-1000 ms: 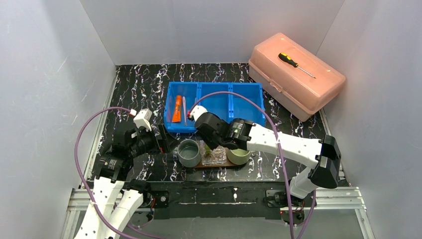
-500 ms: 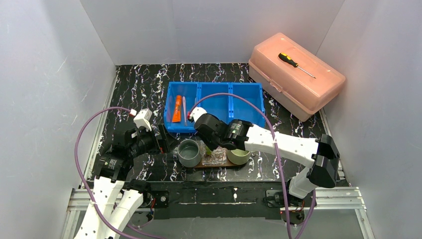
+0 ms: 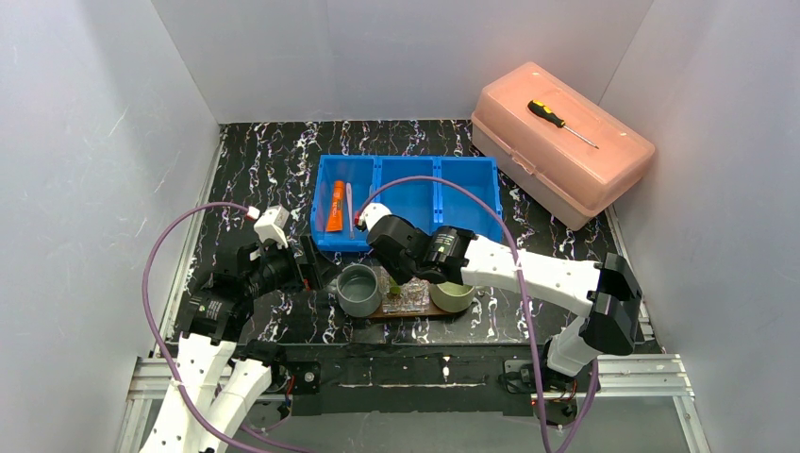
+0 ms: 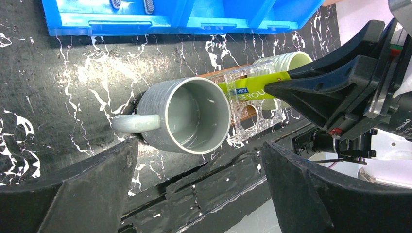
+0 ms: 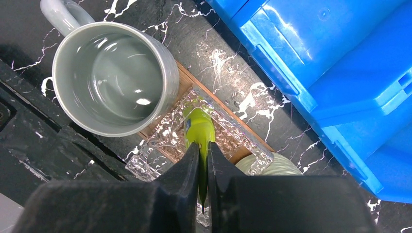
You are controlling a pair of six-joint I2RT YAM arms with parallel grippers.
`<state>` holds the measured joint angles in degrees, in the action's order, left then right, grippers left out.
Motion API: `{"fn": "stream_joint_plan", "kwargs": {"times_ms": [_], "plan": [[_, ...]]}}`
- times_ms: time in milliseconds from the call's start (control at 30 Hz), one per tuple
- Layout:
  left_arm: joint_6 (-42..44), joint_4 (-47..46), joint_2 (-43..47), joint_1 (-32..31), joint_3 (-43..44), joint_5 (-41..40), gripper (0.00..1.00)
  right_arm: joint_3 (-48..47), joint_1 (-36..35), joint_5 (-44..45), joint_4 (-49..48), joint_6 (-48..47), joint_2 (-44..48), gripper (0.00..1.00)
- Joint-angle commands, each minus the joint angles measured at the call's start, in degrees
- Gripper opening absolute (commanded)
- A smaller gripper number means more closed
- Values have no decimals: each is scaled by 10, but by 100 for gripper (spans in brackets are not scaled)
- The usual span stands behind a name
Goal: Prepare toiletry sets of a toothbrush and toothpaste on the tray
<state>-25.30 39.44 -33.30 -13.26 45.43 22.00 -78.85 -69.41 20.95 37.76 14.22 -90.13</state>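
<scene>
My right gripper (image 5: 204, 151) is shut on the green tube (image 5: 198, 127) and holds it upright, its lower end in the small clear holder (image 5: 165, 141). The holder stands on the brown tray (image 5: 186, 80) between the grey mug (image 5: 111, 77) and the pale green mug (image 5: 269, 165). From above, the right gripper (image 3: 393, 280) is over the tray (image 3: 417, 312). My left gripper (image 3: 309, 267) is open and empty, just left of the grey mug (image 4: 189, 116). An orange tube (image 3: 335, 206) and a whitish toothbrush (image 3: 349, 209) lie in the left compartment of the blue bin (image 3: 406, 162).
A pink plastic box (image 3: 561, 142) with a screwdriver (image 3: 558, 121) on its lid stands at the back right. The blue bin sits just behind the tray. White walls close in the table on three sides. The table's front edge lies just below the mugs.
My right gripper has stayed almost in place with the green tube, over the clear holder. The left arm has barely moved.
</scene>
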Motion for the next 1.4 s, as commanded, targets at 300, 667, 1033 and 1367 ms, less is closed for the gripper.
{"fn": "stream_joint_plan", "kwargs": {"times_ms": [300,667,1033,1367], "plan": [[9,-4,-4,0,-4,15,98,-10,2,1,-15,4,-12,31],[9,-5,-7,0,-4,16,98,-66,2,26,18,-5,-8,43],[6,-7,-19,0,-4,16,98,-126,3,66,51,-21,2,53],[7,4,-41,0,5,-4,98,-185,11,51,22,-29,-11,61]]}}
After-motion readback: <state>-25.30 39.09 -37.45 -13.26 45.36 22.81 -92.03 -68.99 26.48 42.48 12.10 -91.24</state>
